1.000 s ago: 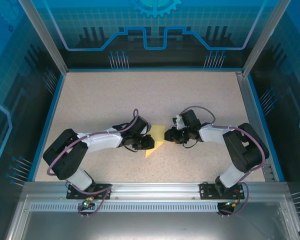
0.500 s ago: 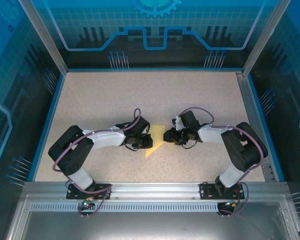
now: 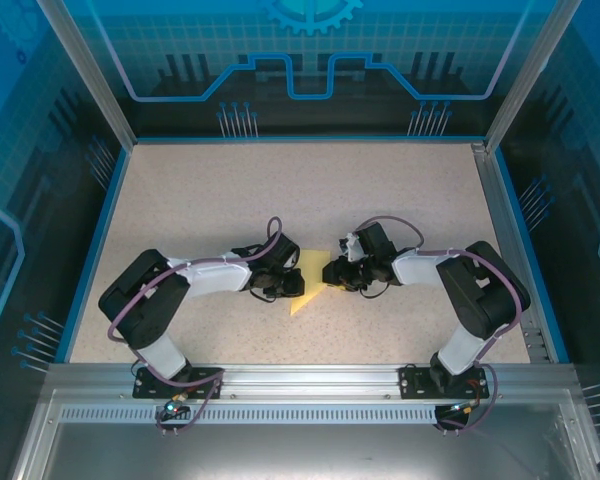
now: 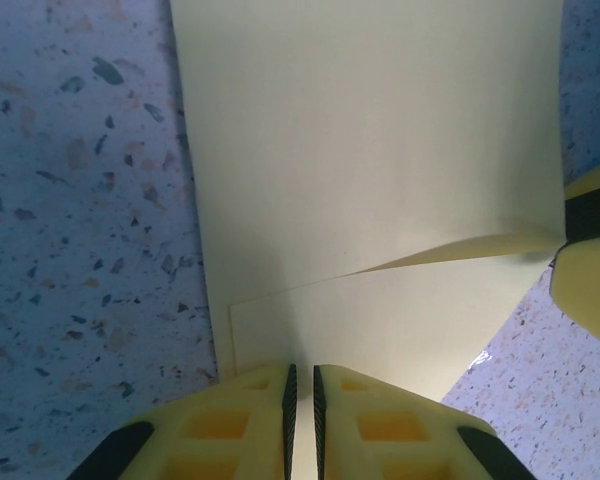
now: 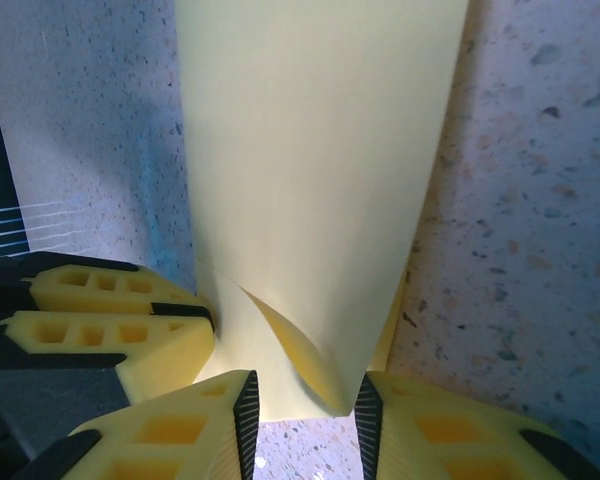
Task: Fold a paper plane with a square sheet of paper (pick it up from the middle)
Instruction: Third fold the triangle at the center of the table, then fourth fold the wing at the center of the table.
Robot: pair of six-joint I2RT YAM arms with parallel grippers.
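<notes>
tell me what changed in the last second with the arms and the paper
The right gripper crept slightly left toward the left gripper, covering more of the yellow paper, and the left arm's elbow swung right. The paper stayed on the table between them. Now the left gripper is slightly open over it and the right is open around a curled flap.
</notes>
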